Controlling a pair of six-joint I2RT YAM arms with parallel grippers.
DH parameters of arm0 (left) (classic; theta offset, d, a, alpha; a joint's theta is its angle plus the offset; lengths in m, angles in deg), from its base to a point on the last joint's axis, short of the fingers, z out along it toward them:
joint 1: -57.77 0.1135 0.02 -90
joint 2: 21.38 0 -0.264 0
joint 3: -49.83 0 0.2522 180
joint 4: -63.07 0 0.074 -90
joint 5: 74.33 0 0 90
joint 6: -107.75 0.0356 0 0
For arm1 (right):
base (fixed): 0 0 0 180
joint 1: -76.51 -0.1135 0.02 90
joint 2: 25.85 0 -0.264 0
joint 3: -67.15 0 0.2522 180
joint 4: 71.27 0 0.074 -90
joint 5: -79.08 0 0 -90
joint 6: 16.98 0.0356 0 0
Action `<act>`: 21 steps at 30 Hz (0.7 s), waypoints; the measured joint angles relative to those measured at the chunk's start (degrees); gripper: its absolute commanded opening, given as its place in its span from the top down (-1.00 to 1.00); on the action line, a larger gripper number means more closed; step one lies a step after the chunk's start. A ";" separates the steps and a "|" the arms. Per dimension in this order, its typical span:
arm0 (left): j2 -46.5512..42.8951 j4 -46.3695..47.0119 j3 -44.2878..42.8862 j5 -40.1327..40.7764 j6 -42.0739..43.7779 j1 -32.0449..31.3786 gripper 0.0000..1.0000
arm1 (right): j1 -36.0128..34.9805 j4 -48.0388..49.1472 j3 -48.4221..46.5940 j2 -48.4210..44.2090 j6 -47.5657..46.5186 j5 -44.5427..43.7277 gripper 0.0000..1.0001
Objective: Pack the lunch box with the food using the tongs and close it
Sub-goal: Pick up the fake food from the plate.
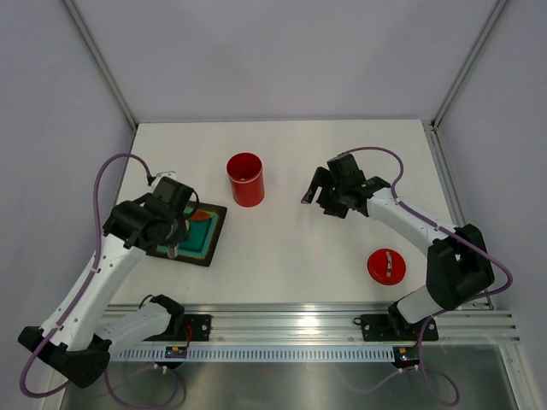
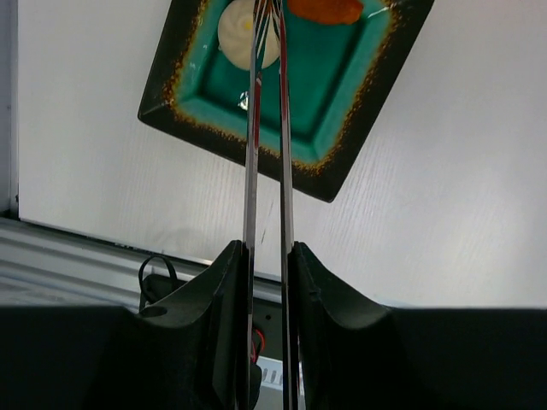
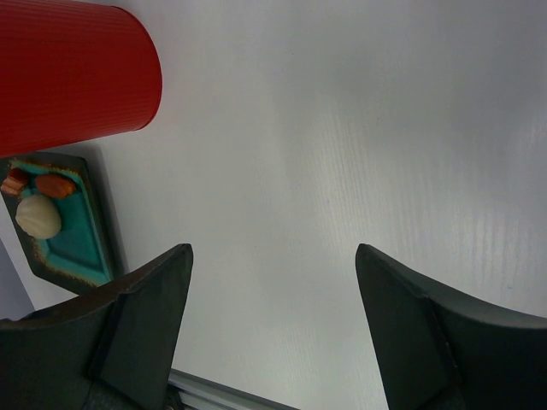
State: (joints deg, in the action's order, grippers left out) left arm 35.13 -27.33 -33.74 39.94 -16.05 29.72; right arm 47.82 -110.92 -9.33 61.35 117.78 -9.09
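Over the black tray (image 2: 188, 126) with the teal mat, front-left on the table (image 1: 299, 256), the left gripper (image 2: 269, 252) is clamped on the tongs (image 2: 285, 154). One strip is pressed against each finger, and the strips run nearly parallel up to the tray. Tongs are squeezed narrow, with just a thin slit between the strips. Left wrist view shows nothing gripped along their visible length. Tips end at the top edge of that view, over the right side of the cream ball (image 2: 238, 34) and just left of an orange piece (image 2: 325, 8). Can't tell if they touch either one, as the tips are cut off by the frame. Top view hides the tray food almost completely under the left wrist, with only a bit of orange showing. Only the top view shows the lunch box (image 1: 245, 181) standing upright and uncovered mid-table, just beyond the tray, and its red lid (image 1: 386, 266) lying flat, well apart, front-right near the right arm's base. Right gripper (image 3: 273, 256) has its jaws spread wide with nothing between them, hovering over bare table to the right of the lunch box. Its wrist view catches the box's ribbed side wall, plus the cream ball and two orange pieces on the tray from the far side.
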 measured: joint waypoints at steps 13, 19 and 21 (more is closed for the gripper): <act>-1.16 -1.29 6.64 -0.90 -2.56 0.02 0.40 | 0.00 0.79 0.00 0.00 0.02 0.61 -0.69; -3.30 -1.33 10.67 -2.43 -4.94 0.02 0.37 | 0.00 0.96 0.00 0.00 0.07 0.81 -0.69; -3.43 -1.29 11.78 -2.82 -5.84 0.02 0.36 | 0.00 1.14 0.00 0.00 0.07 0.81 -0.69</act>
State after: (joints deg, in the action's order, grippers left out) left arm 31.70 -28.62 -21.96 37.12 -21.89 29.74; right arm 47.82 -109.78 -9.33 61.35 117.84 -8.28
